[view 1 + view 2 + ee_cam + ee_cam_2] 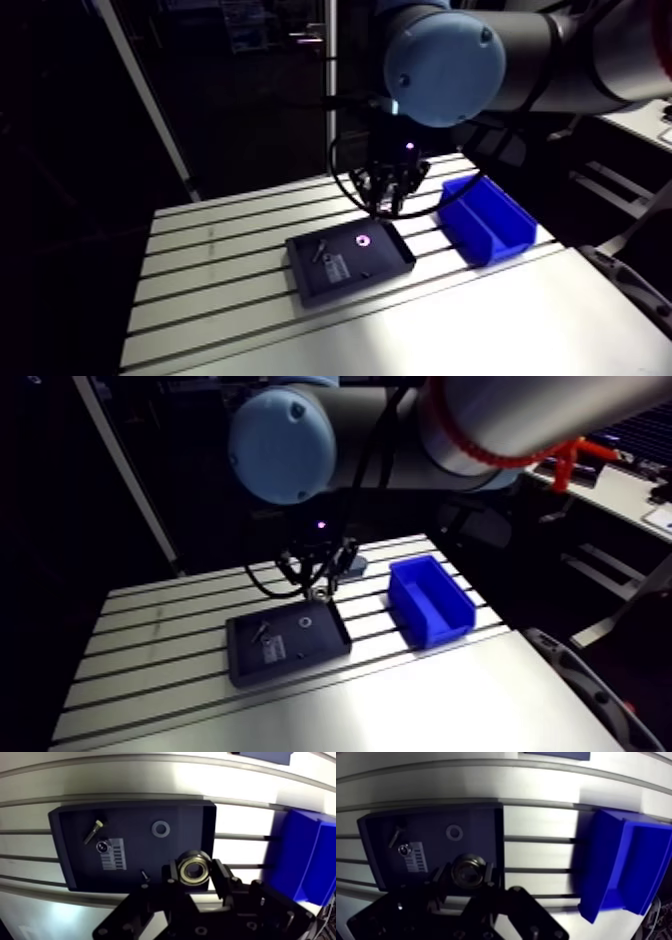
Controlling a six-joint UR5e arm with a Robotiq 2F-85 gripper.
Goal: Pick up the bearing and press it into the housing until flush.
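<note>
Slotted aluminium makes up the surface (220, 250), its grooves running across the arm view from the bare left side to the right.

A shallow dark tray (190, 827) lies flat on it near the middle. The wrist view shows what lies on the tray's floor:
- At the end away from the hand, a bolt (93, 832) lies at a slant.
- Just beside the bolt are a small round part (101, 846) and a white barcode label (114, 853).
- A tiny dark screw (145, 874) lies nearer the hand.
- Further along, a pale washer lies on the tray floor, well apart from the bolt. It lies ahead of the hand and a little to the bolt's side. In the arm view it glows faintly pink.

The hand (194, 872) comes next, hanging from the wrist over the tray's end nearest the bin. Its two black fingers (171, 874) stand apart only as far as the bearing (194, 868) forces them, pinching it on both sides. The bearing is a steel ring with a brass-coloured inner race, and its bore faces the wrist camera. It is held apart from the grey housing beyond the tray and not seated in it. How high it hangs above the tray cannot be told.

A blue bin (305, 862) stands on the surface to the right of the tray in the arm view. It is near the tray but not touching it, with bare grooves between them. What the bin holds cannot be seen.
</note>
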